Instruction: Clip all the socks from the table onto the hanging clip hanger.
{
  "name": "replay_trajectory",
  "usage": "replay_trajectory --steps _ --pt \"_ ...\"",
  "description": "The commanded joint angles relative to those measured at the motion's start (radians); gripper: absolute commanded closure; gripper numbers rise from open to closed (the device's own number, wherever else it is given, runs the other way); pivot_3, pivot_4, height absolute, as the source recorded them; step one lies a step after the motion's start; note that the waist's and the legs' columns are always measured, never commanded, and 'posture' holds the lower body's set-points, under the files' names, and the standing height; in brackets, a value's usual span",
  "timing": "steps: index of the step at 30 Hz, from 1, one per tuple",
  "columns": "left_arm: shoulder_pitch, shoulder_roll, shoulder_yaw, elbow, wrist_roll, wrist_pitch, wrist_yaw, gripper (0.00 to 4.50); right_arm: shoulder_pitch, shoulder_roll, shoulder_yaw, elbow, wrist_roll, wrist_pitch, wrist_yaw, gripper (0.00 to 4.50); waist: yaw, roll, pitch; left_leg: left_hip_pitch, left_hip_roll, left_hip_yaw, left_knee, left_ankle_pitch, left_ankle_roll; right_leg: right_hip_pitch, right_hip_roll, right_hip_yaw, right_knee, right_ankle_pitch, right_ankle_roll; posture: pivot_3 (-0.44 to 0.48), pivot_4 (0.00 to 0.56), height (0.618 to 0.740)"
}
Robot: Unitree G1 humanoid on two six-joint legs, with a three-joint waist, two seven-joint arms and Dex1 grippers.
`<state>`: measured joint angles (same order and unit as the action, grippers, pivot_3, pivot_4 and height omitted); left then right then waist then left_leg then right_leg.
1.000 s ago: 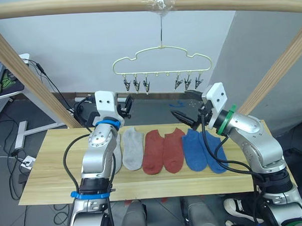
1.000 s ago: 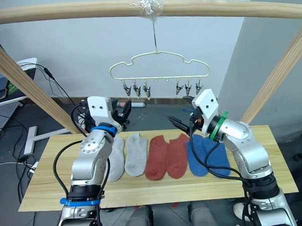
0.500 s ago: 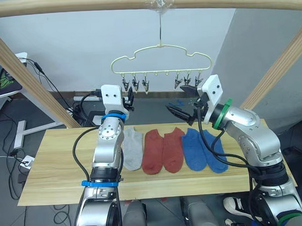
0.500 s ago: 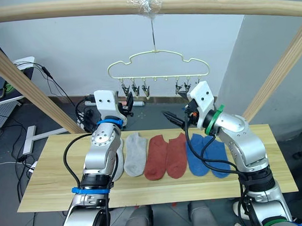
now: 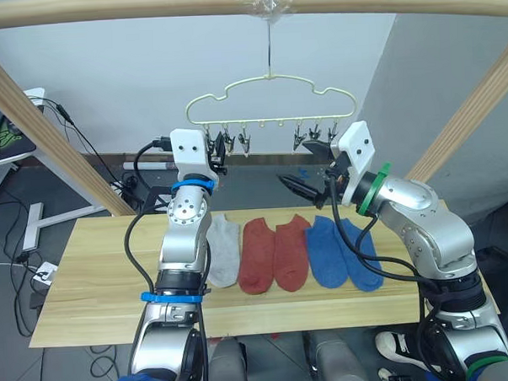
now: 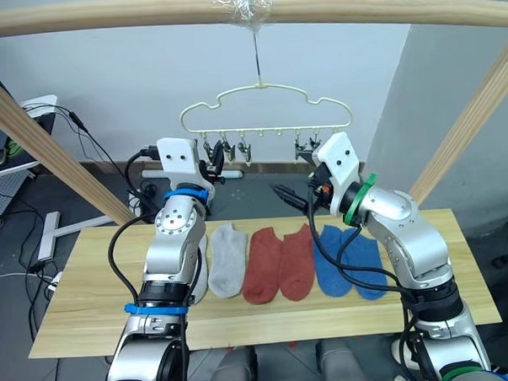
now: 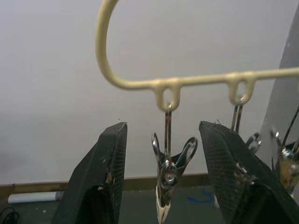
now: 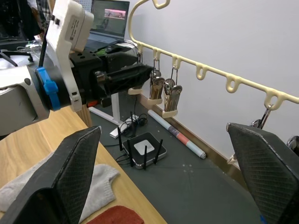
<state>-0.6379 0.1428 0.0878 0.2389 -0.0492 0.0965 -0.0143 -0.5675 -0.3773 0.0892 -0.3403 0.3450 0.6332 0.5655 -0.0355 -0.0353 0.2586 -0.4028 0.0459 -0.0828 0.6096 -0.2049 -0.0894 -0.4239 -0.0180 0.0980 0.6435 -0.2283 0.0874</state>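
Pale yellow wire clip hanger (image 5: 271, 105) with a wavy outline hangs by its hook from a thick wooden pole (image 5: 145, 7). Long axis runs left to right; small metal clips (image 5: 244, 143) dangle straight down from its lower bar, three to the left, three to the right.

Pale light-wood plank tabletop (image 5: 81, 291) below. Socks lie flat in a row across its middle, side by side, each with its long axis running near to far. Left to right: one light grey sock (image 5: 223, 253) in plain view, with another partly hidden behind the left arm; two rust red socks (image 5: 274, 255) touching each other; two blue socks (image 5: 341, 252) touching, the right one partly under the right arm's cable.

Left hand (image 7: 161, 182) raised to the hanger's left end, black fingers (image 7: 105, 177) spread, with the leftmost clip (image 7: 167, 179) hanging between them. Fingers not touching that clip in the left wrist view.

Right hand (image 5: 308, 171) held above the tabletop's far edge, over the gap between red and blue socks, just below the right-hand clips. Its fingers (image 8: 70, 172) are spread wide and hold nothing.

Black router with antennas (image 8: 142, 150) sits on the dark floor beyond the tabletop.
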Motion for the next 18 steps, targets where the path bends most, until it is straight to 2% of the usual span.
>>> replay_trajectory --steps 1,18 --pt "-0.038 0.011 0.009 0.011 0.002 -0.046 -0.008 2.01 -0.015 -0.002 -0.022 -0.054 0.02 0.001 -0.005 0.0 -0.001 0.0 0.001 0.0 0.0 0.0 0.0 0.0 0.0 0.0 0.0 0.0 0.0 0.0 0.0 -0.016 0.271 0.74" --pt "-0.06 0.019 0.007 0.051 0.001 -0.069 -0.025 2.01 -0.025 -0.001 -0.033 -0.052 0.024 0.017 -0.015 0.0 -0.006 0.0 0.019 -0.002 0.0 0.0 0.0 0.0 0.0 -0.002 0.0 0.0 0.0 0.0 0.0 -0.02 0.279 0.74"
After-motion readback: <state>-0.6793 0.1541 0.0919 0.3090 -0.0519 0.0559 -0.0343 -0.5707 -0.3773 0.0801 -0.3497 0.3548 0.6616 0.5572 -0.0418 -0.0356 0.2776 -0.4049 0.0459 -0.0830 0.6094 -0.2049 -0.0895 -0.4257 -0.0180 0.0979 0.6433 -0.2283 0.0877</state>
